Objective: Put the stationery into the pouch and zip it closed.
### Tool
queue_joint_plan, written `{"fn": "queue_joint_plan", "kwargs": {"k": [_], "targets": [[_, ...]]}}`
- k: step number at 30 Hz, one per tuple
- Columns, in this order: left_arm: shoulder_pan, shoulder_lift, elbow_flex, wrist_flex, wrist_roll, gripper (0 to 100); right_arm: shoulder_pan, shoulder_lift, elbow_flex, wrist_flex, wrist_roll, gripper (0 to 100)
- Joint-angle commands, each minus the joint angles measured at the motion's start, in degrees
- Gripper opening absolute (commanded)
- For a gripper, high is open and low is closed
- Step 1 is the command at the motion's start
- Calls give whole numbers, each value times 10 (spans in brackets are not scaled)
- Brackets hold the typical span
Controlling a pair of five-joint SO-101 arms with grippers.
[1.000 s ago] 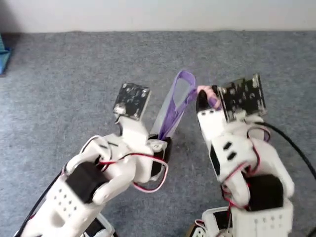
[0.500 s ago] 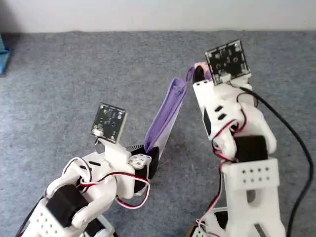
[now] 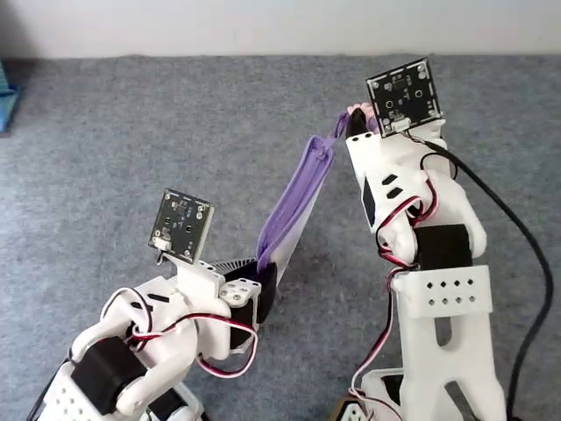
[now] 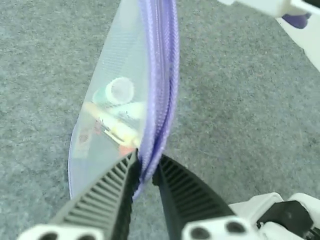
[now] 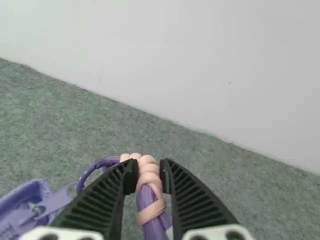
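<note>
Edges and room: the grey carpeted counter [image 3: 131, 132] runs back to a white wall [image 3: 263, 26] along its far edge. A blue object [image 3: 4, 96] sits cut off at the left border of the high view. Broad carpet lies to the left of the arms and between the pouch and the wall. To the right, a narrower strip is crossed by one black cable [image 3: 517, 263] trailing from the right arm.

Count: one translucent pouch with a purple zip [image 3: 294, 197] and two arms. Stationery items [image 4: 112, 112] lie inside the pouch. A round white-and-green cap and yellow and orange pieces can be made out, but the exact number cannot be told.

Pouch position: it is held on edge, zip uppermost, stretched slantwise between the two hands. Whether its lower edge touches the counter cannot be told. The two sides of the zip lie together along the stretch seen in the left wrist view.

Left arm: it comes in from the near-left corner, wrist board tilted up. The left hand [image 4: 145, 167] is clamped on the near end of the pouch at the zip line, with both ribbed fingers [image 4: 107, 185] pressed against the purple tape.

Right arm: it extends from the near edge toward the wall. The right hand [image 5: 147, 172] is closed on the pink-and-purple looped cord [image 5: 145, 187] at the pouch's far end, the cord pinched between its fingers.
</note>
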Motion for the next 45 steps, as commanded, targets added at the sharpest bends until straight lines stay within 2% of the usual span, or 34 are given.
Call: {"fn": "queue_joint_plan", "kwargs": {"k": [1, 6, 8, 15, 22, 30, 37, 42, 45], "targets": [[-11, -21, 0, 29, -1, 122, 51, 0, -4, 1, 6, 7], [-47, -22, -3, 28, 25, 385, 80, 1, -3, 2, 5, 7], [-62, -22, -3, 33, 33, 439, 87, 0, -3, 2, 5, 7], [-158, -23, -37, 76, 37, 442, 89, -1, -2, 90, 5, 7], [-298, -23, -56, 77, 34, 442, 138, -2, -2, 191, 2, 7], [-424, -23, -52, 75, 34, 442, 139, -2, -2, 348, 1, 8], [-458, -23, 4, 73, 34, 442, 139, -2, -2, 464, 1, 8], [-464, -23, 56, 76, 34, 442, 141, 0, -1, 497, 0, 14], [-483, -23, 54, 73, 33, 442, 142, 0, -1, 516, -5, 73]]}}
